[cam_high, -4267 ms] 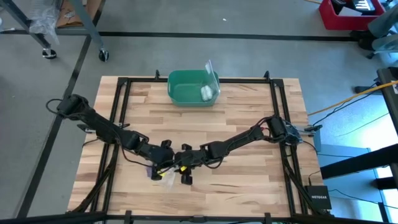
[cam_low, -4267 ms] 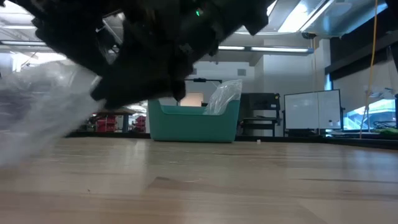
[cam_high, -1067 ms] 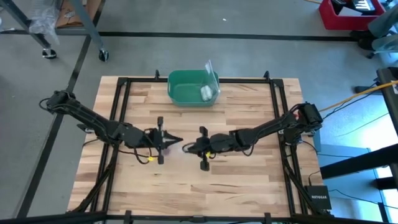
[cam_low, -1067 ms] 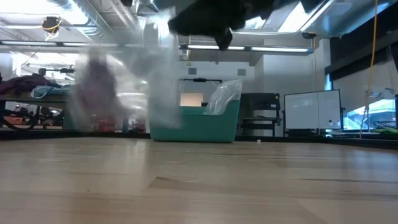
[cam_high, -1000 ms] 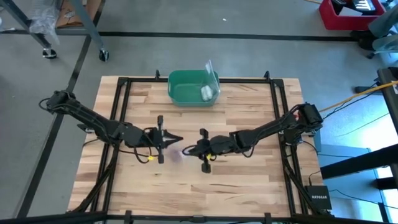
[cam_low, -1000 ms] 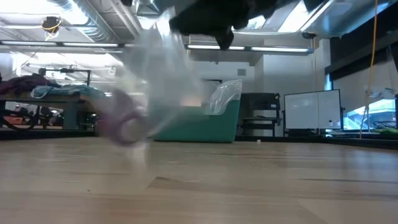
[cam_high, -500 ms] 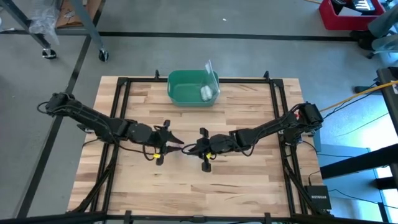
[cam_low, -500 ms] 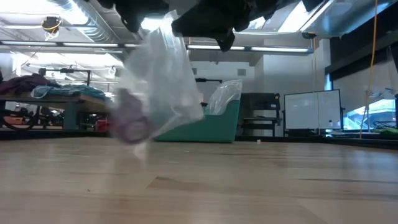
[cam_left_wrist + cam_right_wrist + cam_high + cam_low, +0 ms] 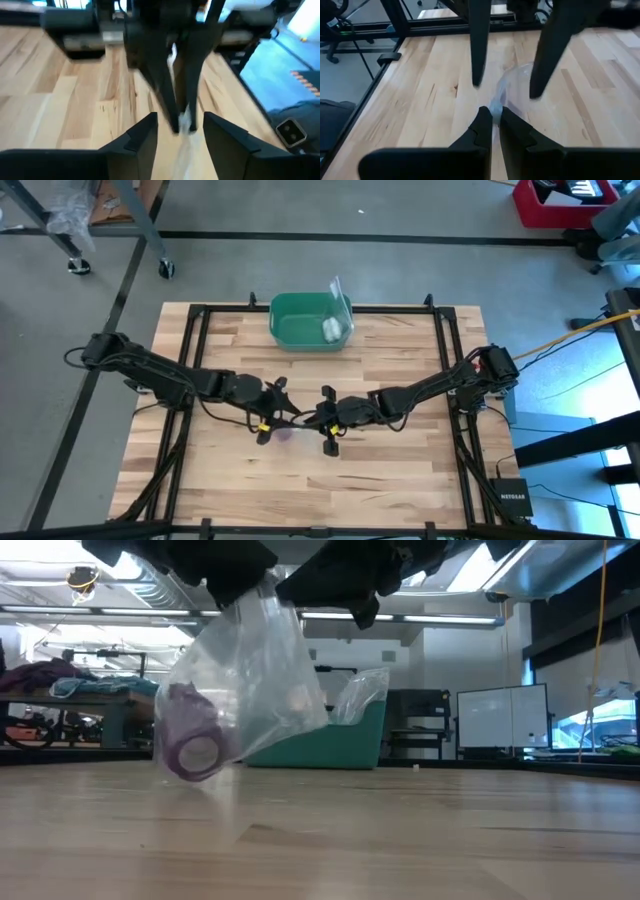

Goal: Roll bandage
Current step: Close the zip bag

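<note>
Purple and soft, the bandage (image 9: 190,740) is a compact roll lying in the bottom corner of a clear plastic bag (image 9: 250,690), which hangs above the table (image 9: 400,470) from the right gripper (image 9: 310,421); its fingers are pinched together on the bag's top edge, so the roll sits below and a little to one side of that grip. The left gripper (image 9: 283,416) faces it from the other side, fingers (image 9: 145,137) spread apart on either side of the bag's upper edge, not closed on it. The bag is thin, crinkled and see-through; the table is pale wood planks inside a dark metal frame. A green bin (image 9: 310,320) stands at the far edge with a small white roll (image 9: 331,330) inside. The low view shows the roll's hollow end and the bag clear of the wood; from above only a faint purple patch shows between the grippers
</note>
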You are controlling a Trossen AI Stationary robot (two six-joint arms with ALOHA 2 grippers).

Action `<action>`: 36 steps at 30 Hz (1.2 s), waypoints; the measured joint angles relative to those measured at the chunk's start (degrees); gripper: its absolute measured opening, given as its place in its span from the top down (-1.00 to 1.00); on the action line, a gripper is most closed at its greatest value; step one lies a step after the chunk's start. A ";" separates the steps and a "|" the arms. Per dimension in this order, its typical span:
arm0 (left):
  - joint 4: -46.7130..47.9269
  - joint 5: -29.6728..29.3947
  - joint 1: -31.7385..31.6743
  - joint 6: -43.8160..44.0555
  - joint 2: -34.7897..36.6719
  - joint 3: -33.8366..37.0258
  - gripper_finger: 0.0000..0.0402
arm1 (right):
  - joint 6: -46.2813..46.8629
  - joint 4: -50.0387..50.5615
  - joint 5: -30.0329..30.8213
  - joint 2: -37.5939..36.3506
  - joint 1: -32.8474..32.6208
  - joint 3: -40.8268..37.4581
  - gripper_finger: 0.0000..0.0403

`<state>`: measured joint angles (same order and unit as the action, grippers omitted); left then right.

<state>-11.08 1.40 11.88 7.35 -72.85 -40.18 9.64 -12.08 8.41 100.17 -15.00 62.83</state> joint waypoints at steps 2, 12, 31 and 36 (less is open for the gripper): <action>-0.49 -0.36 -0.27 0.43 0.21 -0.01 0.31 | 0.55 0.29 0.01 0.23 0.00 0.00 0.89; 0.12 -0.35 -0.39 -0.24 -0.44 -0.02 0.97 | 1.28 -0.32 -0.01 1.02 0.02 -0.02 0.88; -0.28 -2.87 0.15 -4.57 -0.99 -0.02 0.96 | 3.89 -1.07 0.26 1.02 0.04 0.02 0.81; -1.05 -10.08 2.16 -7.98 -1.01 -0.02 0.99 | 4.00 -1.68 2.67 0.98 0.09 0.00 0.72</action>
<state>-12.13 -8.68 14.04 -0.63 -73.87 -40.21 13.63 -13.76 11.08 101.15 -14.92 62.83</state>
